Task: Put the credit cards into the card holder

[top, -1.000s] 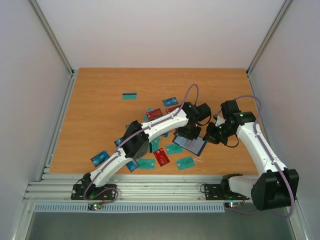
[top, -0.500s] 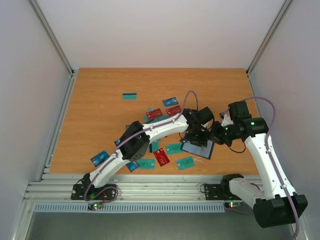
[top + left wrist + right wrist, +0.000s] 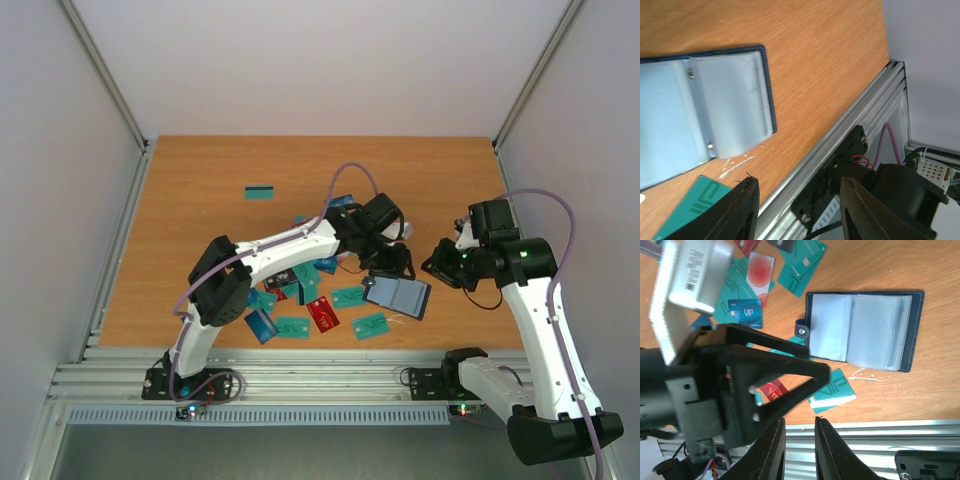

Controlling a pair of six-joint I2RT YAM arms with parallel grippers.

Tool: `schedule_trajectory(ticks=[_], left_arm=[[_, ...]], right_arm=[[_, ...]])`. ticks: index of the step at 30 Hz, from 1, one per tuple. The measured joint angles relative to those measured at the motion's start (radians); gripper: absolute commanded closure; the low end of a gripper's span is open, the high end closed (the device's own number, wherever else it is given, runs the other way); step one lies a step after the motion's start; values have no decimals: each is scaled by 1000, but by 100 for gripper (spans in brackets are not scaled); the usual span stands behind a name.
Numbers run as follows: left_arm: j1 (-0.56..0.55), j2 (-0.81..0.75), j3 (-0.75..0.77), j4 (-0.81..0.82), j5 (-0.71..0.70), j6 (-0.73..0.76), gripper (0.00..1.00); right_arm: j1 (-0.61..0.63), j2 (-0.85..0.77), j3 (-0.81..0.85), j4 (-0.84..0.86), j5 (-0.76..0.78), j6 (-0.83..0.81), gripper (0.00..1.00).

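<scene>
Left hand half-open, empty; right hand — narrow gap, empty.

The top camera looked down from above and behind me on the whole table. My two wrist cameras hung close over the wood, both catching the open holder and near rail.

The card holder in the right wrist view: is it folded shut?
No, the card holder lies spread open and flat on the table, with its pale blue inner sleeves facing up.
</scene>
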Motion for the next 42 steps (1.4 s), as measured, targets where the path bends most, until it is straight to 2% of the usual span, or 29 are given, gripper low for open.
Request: schedule_trajectory(ticks=[4, 8, 15, 21, 26, 34, 37, 42], left_arm=[[25, -22, -46, -10, -11, 74, 62], [44, -29, -105, -37, -41, 146, 65], [83, -48, -193, -74, -41, 246, 65], [93, -35, -156, -97, -13, 310, 67], [94, -50, -189, -116, -39, 338, 66], [116, -242, -369, -156, -128, 357, 66], [124, -321, -430, -168, -182, 352, 65], [150, -452, -580, -201, -312, 293, 57]], right_arm=[[0, -12, -50, 12, -3, 0, 79], [0, 10, -153, 58, -77, 2, 84], [8, 193, -272, 195, -207, 37, 89], [28, 324, -286, 292, -217, 59, 90], [29, 445, -308, 366, -200, 53, 90], [29, 586, -426, 425, -153, 9, 90], [29, 582, -435, 419, -142, -2, 90], [32, 492, -409, 364, -118, -17, 89]])
